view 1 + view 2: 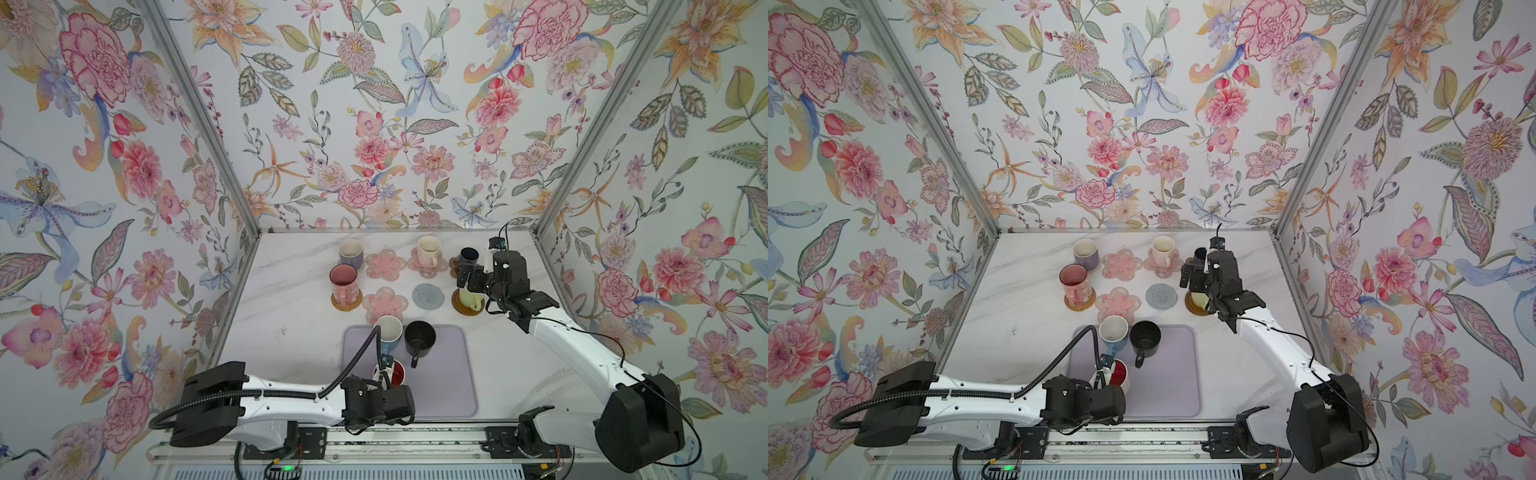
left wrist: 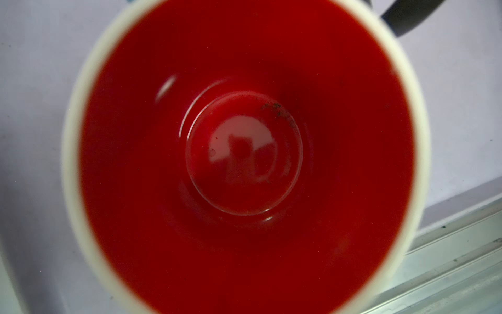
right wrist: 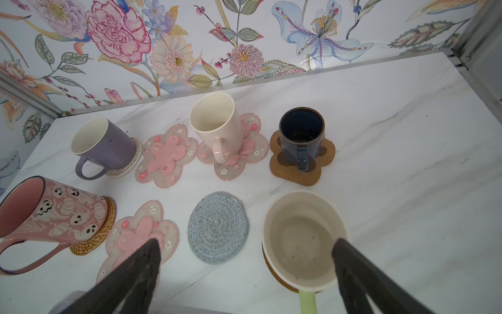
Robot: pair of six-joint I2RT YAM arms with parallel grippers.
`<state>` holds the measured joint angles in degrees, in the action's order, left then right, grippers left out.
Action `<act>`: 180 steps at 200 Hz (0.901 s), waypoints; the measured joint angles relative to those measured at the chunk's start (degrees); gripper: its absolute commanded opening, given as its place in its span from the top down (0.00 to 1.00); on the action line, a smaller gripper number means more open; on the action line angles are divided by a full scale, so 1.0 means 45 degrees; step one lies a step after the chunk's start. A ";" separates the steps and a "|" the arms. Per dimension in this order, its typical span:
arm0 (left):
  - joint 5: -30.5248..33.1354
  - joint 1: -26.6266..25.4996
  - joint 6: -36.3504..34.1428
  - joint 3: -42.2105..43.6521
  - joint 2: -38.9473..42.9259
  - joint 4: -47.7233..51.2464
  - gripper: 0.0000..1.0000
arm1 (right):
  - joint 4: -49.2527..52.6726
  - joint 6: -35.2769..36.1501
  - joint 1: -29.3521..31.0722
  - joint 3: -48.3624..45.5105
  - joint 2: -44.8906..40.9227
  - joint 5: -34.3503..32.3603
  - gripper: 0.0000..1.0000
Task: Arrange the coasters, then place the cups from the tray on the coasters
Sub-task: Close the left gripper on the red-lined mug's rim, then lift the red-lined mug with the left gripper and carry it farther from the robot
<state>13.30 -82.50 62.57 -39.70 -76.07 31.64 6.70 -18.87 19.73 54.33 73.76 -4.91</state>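
Left wrist view: white mug with red inside (image 2: 244,152) fills frame, standing on lavender tray (image 1: 449,374). Left gripper (image 1: 385,374) clamped on it, contact point hidden. Right gripper (image 3: 247,242) fingers wide apart over light green mug (image 3: 301,239) on wooden disc coaster (image 1: 460,308).

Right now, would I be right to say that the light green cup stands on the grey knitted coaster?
Not quite: the light green cup stands on the brown wooden disc; the grey knitted coaster beside it is bare, as the right wrist view shows.
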 measured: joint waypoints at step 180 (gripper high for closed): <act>0.2963 0.0529 0.0908 -0.2900 0.4828 0.6897 1.00 | 0.0063 -0.0015 -0.0248 -0.0102 -0.0729 0.0641 0.01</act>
<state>26.63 -80.12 66.65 -52.75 -54.35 62.67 6.98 -18.94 18.61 53.87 70.48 -2.02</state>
